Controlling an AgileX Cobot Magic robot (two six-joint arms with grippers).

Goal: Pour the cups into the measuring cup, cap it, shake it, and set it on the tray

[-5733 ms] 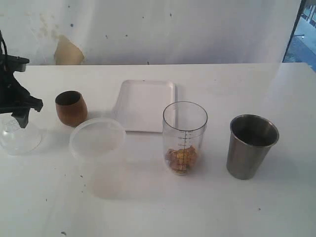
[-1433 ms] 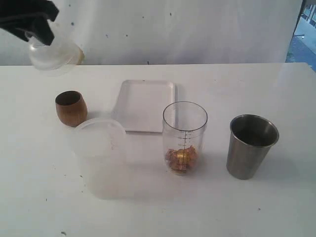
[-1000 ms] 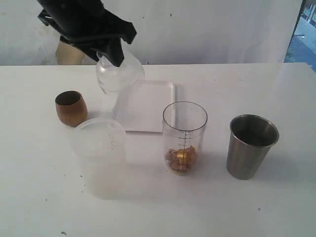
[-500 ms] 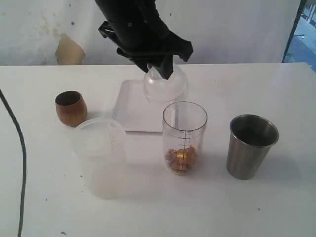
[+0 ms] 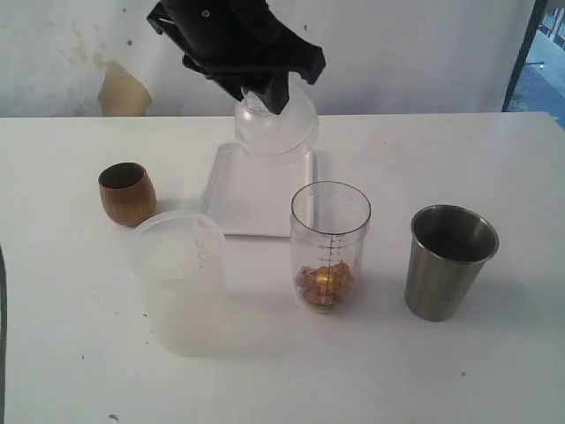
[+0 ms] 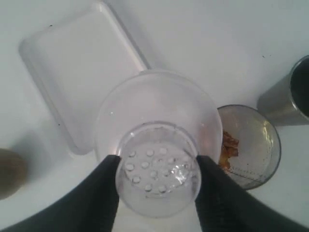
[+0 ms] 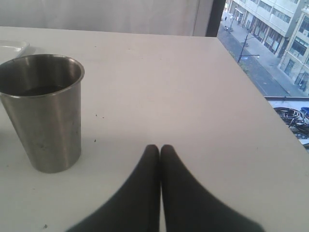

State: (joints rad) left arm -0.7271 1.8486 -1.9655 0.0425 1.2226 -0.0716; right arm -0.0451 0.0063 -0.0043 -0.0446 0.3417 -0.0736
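Wooden cup [image 5: 127, 193] left of tub [image 5: 181, 274], measuring cup [image 5: 330, 247] between tub and tumbler [image 5: 448, 262], tray [image 5: 256, 199] behind.

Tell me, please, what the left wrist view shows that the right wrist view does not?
Only the left wrist view: the left end effector gripping a clear domed cap with a perforated insert, and the measuring cup holding brownish pieces. Only the right wrist view: the shut right end effector and a street beyond the window. Both: the steel tumbler upright on the white table.

Plain upstairs workroom: white table [image 5: 494, 371], stained wall [image 5: 397, 53], window [image 7: 277, 21] over city street [image 7: 244, 53].
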